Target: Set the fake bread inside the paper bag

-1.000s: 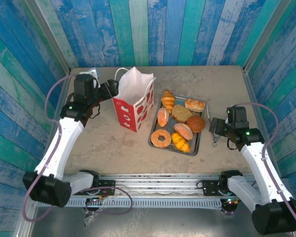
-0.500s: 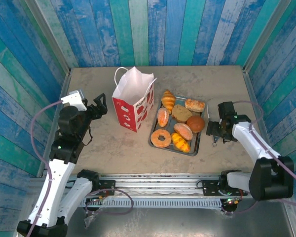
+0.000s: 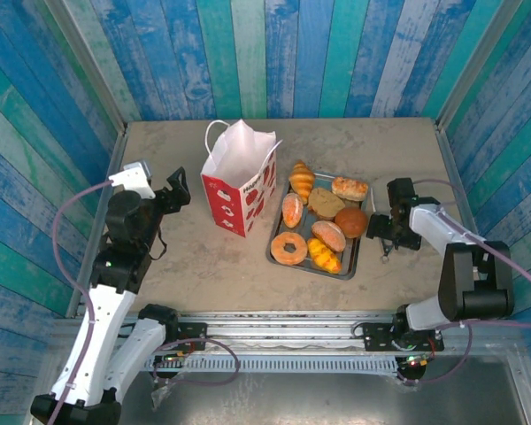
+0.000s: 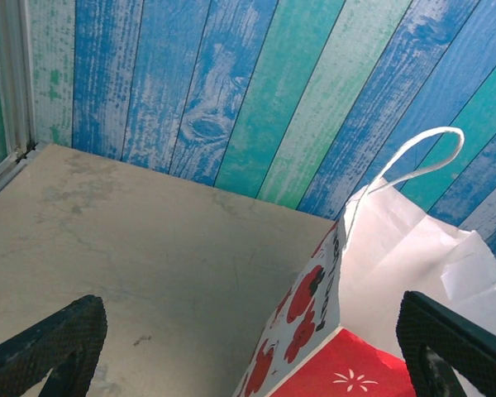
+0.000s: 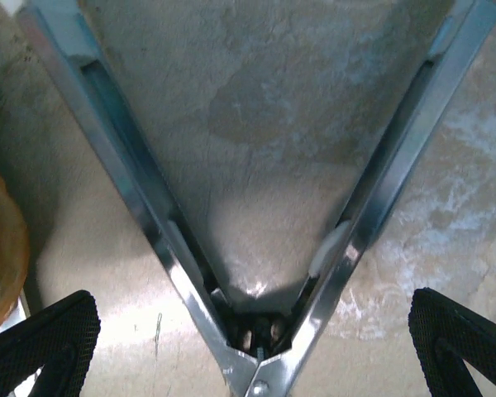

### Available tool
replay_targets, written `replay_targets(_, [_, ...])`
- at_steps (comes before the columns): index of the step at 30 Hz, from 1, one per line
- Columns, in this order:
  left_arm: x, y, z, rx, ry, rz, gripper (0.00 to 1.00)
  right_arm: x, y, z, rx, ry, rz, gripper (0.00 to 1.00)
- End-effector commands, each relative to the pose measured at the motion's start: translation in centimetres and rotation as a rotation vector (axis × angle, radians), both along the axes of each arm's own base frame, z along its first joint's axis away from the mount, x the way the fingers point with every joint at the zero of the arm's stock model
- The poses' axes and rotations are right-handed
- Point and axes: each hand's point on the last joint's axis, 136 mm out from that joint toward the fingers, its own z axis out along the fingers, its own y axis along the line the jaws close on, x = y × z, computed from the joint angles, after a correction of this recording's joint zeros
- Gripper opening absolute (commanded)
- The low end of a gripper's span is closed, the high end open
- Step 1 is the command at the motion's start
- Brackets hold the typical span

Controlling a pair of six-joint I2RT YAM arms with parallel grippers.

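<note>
The paper bag [image 3: 239, 181] stands open and upright left of the tray; in the left wrist view its white front with red fruit prints [image 4: 314, 306] is close ahead. Fake bread lies on the tray: a croissant [image 3: 302, 180], a ring donut [image 3: 288, 248], a yellow twisted roll [image 3: 324, 255], a round bun [image 3: 351, 221] and others. My left gripper [image 3: 179, 189] [image 4: 248, 356] is open, just left of the bag and apart from it. My right gripper [image 3: 385, 232] [image 5: 248, 347] is open low over the table right of the tray, its fingers either side of the metal tongs' hinge.
The grey metal tray [image 3: 311, 267] sits at centre right. Metal tongs [image 5: 140, 207] lie open in a V on the table under my right gripper. The edge of a bun [image 5: 0, 240] shows at the left. Blue plank walls enclose the table.
My left arm has pulled back from the bag toward the near left. My right arm has folded in, bringing its gripper down over the tongs beside the tray.
</note>
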Motion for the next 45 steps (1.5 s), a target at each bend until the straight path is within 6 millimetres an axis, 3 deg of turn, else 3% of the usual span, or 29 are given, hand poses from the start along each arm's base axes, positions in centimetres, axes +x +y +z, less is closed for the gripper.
replay_targets(1, [-0.2, 0.7, 0.5, 0.02, -0.038, 0.032, 0.94, 1.7, -0.3, 0.2, 0.019, -0.043, -0.042, 1.0])
replay_targets(16, [-0.3, 1.1, 0.3, 0.025, -0.036, 0.056, 0.94, 1.3, -0.9, -2.1, 0.015, 0.026, -0.07, 0.92])
replay_targets(21, [-0.3, 1.2, 0.2, 0.025, -0.033, 0.058, 0.94, 1.3, -0.5, -2.3, 0.043, 0.035, -0.061, 0.86])
replay_targets(26, [-0.6, 1.4, 0.4, 0.026, -0.036, 0.068, 0.94, 1.2, -0.2, -2.1, 0.054, 0.042, -0.042, 0.73])
replay_targets(31, [-0.7, 1.8, 0.3, 0.031, -0.035, 0.087, 0.94, 1.8, -0.6, 0.3, 0.036, -0.035, -0.038, 0.61])
replay_targets(35, [-0.8, 2.1, 0.0, 0.037, -0.031, 0.103, 0.94, 2.3, -1.2, 3.4, 0.003, -0.103, -0.04, 0.51])
replay_targets(40, [-0.8, 2.4, -0.4, 0.038, -0.026, 0.12, 0.94, 2.5, -1.5, 7.7, -0.025, -0.182, -0.016, 0.44])
replay_targets(45, [-0.4, 2.4, -0.8, 0.024, -0.019, 0.129, 0.94, 2.8, -0.6, 12.3, 0.01, -0.276, 0.044, 0.41])
